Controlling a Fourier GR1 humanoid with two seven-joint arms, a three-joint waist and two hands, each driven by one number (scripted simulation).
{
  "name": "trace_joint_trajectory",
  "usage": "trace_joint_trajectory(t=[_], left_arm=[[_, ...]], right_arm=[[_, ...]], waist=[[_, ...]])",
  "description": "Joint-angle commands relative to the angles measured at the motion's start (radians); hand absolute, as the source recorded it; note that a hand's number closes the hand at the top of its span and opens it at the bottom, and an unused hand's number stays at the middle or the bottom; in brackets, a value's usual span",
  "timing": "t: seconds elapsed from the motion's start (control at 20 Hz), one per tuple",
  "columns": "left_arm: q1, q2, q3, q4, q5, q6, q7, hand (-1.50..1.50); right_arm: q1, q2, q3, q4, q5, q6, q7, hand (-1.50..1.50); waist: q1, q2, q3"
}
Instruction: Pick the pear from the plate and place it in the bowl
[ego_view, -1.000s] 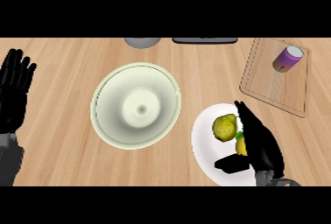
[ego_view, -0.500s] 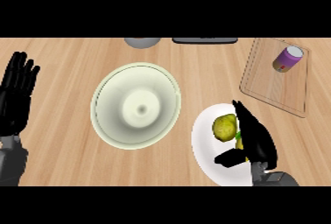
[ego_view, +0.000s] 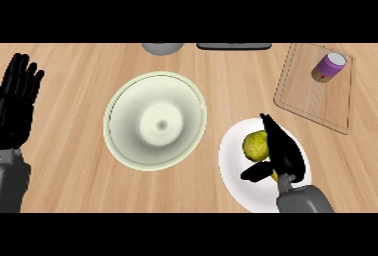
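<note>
The wooden counter (ego_view: 81, 190) fills the head view, its grain running roughly top to bottom. At the centre sits the pale green bowl (ego_view: 156, 121), the largest thing on it, with nothing inside. At about 2 o'clock from the bowl lies a light wooden cutting board (ego_view: 303, 95), tilted a little, and a small purple can (ego_view: 328, 66) lies on the board's far end. At about 4 o'clock from the bowl, close beside its rim, is the white plate (ego_view: 235, 160).

The left hand (ego_view: 18, 100) shows at 9 o'clock near the view's edge, wide open with fingers straight and pointing toward 12 o'clock, resting well apart from the bowl. The right hand (ego_view: 282, 152) comes in from 5 o'clock over the plate, its fingers stretched along the right side of the pear (ego_view: 255, 145) and its thumb curling in under the fruit from the near side, so the hand closes on the pear. The yellow-green pear is on the plate, partly hidden by the hand.

At 12 o'clock, cut by the view's edge, are a grey round object (ego_view: 162, 48) and a dark flat object (ego_view: 233, 46).
</note>
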Motion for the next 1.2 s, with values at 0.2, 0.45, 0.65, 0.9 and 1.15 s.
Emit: trace_joint_trajectory(t=[0.2, 0.45, 0.65, 0.9, 1.15], left_arm=[[-0.005, -0.019, 0.018, 0.009, -0.020, -0.014, -0.002, 0.00], [0.003, -0.014, 0.033, 0.005, -0.014, -0.026, -0.011, 0.00], [0.007, -0.060, -0.003, 0.004, -0.061, 0.013, -0.016, 0.00], [0.041, -0.052, 0.012, -0.057, -0.050, -0.007, 0.017, 0.00], [-0.009, -0.024, 0.027, -0.011, -0.027, -0.034, 0.010, 0.00]], right_arm=[[-0.024, 0.041, -0.033, 0.048, 0.042, 0.008, 0.023, -1.50], [-0.016, 0.012, -0.051, 0.130, 0.086, -0.142, -0.159, 1.50], [0.009, 0.017, -0.017, 0.063, 0.127, -0.108, -0.129, 1.50], [0.040, 0.016, -0.040, 0.043, 0.153, -0.150, -0.154, 1.50], [-0.137, -0.332, -0.096, 0.190, 0.060, 0.140, -0.478, 1.50]], waist=[[-0.001, 0.000, 0.000], [0.000, 0.000, 0.000], [-0.002, -0.001, 0.000], [-0.001, -0.001, 0.000], [0.018, 0.011, 0.001]])
